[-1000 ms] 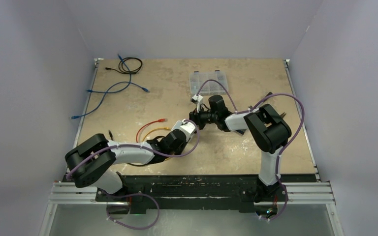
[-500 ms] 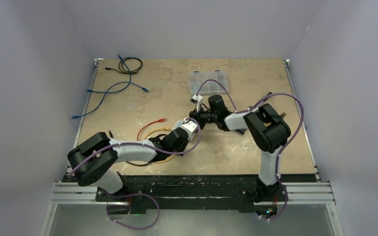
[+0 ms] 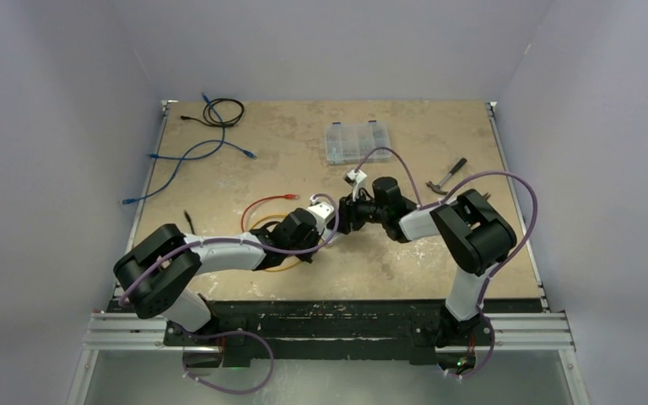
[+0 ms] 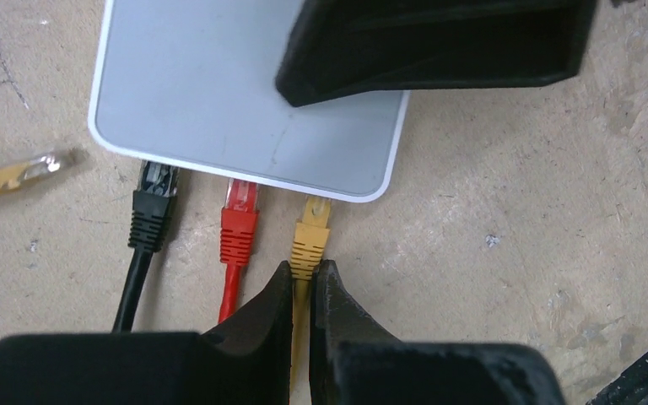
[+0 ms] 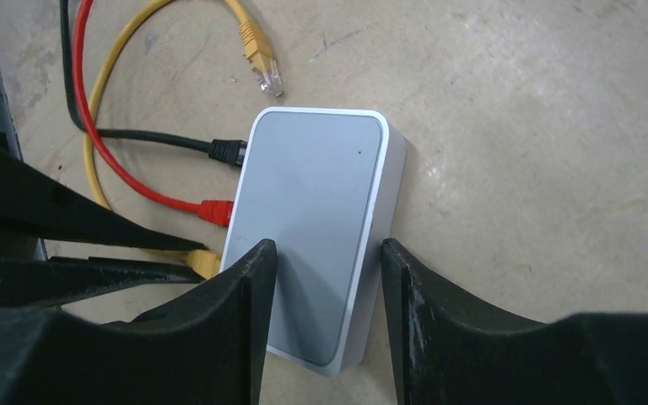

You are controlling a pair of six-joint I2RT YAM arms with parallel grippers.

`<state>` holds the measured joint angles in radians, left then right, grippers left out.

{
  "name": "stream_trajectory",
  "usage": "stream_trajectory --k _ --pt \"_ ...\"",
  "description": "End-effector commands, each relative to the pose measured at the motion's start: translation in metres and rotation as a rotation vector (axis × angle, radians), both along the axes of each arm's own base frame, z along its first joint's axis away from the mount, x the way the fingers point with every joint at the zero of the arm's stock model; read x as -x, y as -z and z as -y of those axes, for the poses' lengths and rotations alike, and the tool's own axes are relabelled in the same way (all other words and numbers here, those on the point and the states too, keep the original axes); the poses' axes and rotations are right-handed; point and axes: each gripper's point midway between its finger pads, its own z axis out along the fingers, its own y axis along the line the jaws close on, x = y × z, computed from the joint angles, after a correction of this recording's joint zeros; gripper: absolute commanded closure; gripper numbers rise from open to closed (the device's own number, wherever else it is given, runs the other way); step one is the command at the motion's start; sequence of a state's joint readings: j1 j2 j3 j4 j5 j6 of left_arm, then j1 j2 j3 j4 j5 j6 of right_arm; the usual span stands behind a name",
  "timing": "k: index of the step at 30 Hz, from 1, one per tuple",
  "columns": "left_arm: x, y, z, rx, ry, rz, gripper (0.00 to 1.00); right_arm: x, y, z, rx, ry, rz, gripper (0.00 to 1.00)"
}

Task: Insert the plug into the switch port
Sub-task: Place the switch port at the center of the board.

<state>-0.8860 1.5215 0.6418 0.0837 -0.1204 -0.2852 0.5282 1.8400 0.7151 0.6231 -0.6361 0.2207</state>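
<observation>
The switch (image 4: 219, 93) is a flat grey-white box lying on the table. A black plug (image 4: 152, 215) and a red plug (image 4: 239, 228) sit in its near edge. Beside them is the yellow plug (image 4: 310, 240), whose clear tip reaches the switch's edge. My left gripper (image 4: 305, 268) is shut on the yellow cable just behind the plug's boot. My right gripper (image 5: 327, 253) is open astride the far end of the switch (image 5: 312, 194). One finger lies over its top and the other stands off its side wall.
A loose second yellow plug (image 5: 257, 55) lies left of the switch. Red, yellow and black cables loop behind my left arm. Blue cables (image 3: 187, 156), a black coil (image 3: 224, 111), a clear parts box (image 3: 356, 141) and a hand tool (image 3: 447, 175) lie farther back.
My left gripper has shut on the yellow cable. The right arm has shifted right and nearer, and its fingers have narrowed around the switch.
</observation>
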Motion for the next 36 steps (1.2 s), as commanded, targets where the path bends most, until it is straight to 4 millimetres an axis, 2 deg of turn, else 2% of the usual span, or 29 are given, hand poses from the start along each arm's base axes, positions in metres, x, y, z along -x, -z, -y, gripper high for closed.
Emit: stream_trajectory --k 1,5,12,15,19,22,25,27,29,32,36 --pt "-0.049 -0.046 0.015 0.147 -0.085 0.166 1.0 0.065 -0.013 -0.018 -0.095 -0.101 -0.204 0.51" --pt "-0.052 -0.055 0.037 0.224 -0.05 0.179 1.0 0.072 -0.026 -0.031 -0.146 -0.099 -0.209 0.52" --pt "-0.054 -0.082 0.049 0.256 0.036 0.302 1.0 0.088 -0.012 -0.047 -0.138 -0.148 -0.258 0.52" --pt "-0.058 -0.098 0.033 0.274 -0.001 0.386 1.0 0.09 -0.004 -0.045 -0.123 -0.147 -0.272 0.52" --pt "-0.074 -0.118 0.008 0.328 -0.074 0.43 1.0 0.093 0.005 -0.044 -0.107 -0.153 -0.293 0.53" --pt "-0.082 -0.133 0.005 0.345 -0.096 0.465 1.0 0.095 0.009 -0.044 -0.107 -0.158 -0.306 0.53" --pt "-0.087 -0.145 0.013 0.39 -0.09 0.482 1.0 0.095 0.009 -0.044 -0.107 -0.157 -0.308 0.53" --pt "-0.089 -0.14 0.023 0.396 -0.062 0.457 1.0 0.095 0.008 -0.045 -0.108 -0.159 -0.307 0.53" --pt "-0.091 -0.125 0.028 0.375 -0.052 0.421 1.0 0.095 0.006 -0.046 -0.111 -0.161 -0.305 0.54" --pt "-0.089 -0.109 0.03 0.38 -0.052 0.397 1.0 0.096 0.004 -0.046 -0.111 -0.164 -0.301 0.54" --pt "-0.087 -0.1 0.029 0.361 -0.04 0.389 1.0 0.097 0.006 -0.046 -0.099 -0.176 -0.298 0.54"
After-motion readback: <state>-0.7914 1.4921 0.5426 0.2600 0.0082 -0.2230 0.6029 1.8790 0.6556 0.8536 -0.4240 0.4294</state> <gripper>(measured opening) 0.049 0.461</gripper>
